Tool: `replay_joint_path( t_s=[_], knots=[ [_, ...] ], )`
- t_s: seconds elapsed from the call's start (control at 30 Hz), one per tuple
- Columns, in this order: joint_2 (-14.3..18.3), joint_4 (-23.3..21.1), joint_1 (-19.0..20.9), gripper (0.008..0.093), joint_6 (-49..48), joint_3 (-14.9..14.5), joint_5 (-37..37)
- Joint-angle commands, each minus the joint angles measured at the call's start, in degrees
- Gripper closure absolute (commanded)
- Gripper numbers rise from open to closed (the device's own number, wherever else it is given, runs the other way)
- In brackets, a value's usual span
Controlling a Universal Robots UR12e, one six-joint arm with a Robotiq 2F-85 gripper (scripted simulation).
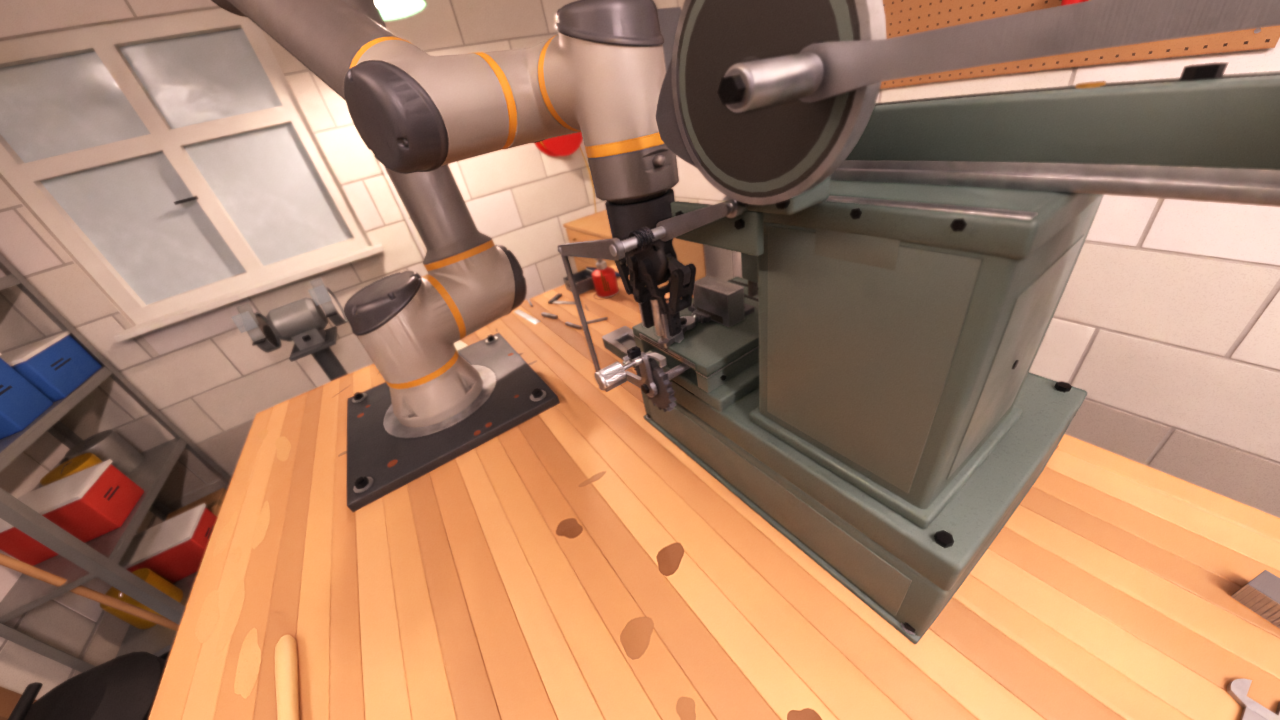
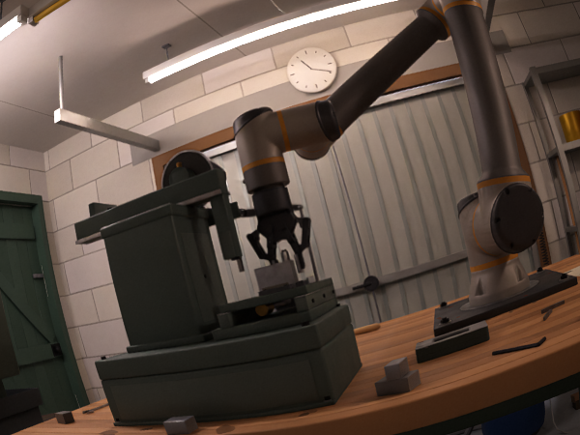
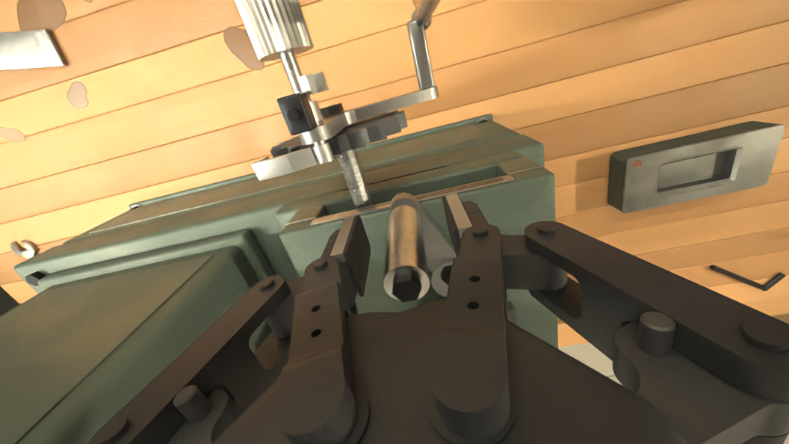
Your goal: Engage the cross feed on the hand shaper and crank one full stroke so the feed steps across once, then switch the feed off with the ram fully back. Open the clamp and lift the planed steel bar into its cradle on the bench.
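The clamp's upright steel handle (image 3: 407, 248) stands between the fingers of my gripper (image 3: 405, 243), which is open and holds nothing. The gripper (image 2: 280, 251) hangs over the shaper's table, just above the grey steel bar (image 2: 275, 276) sitting in the clamp. At the table's front end the knurled feed knob (image 3: 274, 25), the ratchet parts and the thin bent feed link (image 3: 422, 61) stick out over the bench. The big crank disc (image 1: 770, 90) with its long handle sits on the side of the green shaper body (image 1: 886, 340). The dark cradle (image 3: 696, 165) lies on the bench beside the shaper.
The arm's base plate (image 1: 448, 421) is bolted to the bench left of the shaper. A hex key (image 3: 747, 276) lies near the cradle, and small grey blocks (image 2: 397, 377) sit by the bench edge. A wrench (image 1: 1253, 697) and a brush lie at the far right.
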Motion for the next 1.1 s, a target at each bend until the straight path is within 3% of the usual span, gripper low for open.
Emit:
replay_joint_path(
  t_s=[0.0,0.37,1.07],
  knots=[
    [0.0,0.0,0.0,0.0534,0.0,-0.1,0.0],
    [0.0,0.0,0.0,0.0534,0.0,0.0,0.0],
    [0.0,0.0,0.0,0.0637,0.0,0.0,0.0]
  ],
)
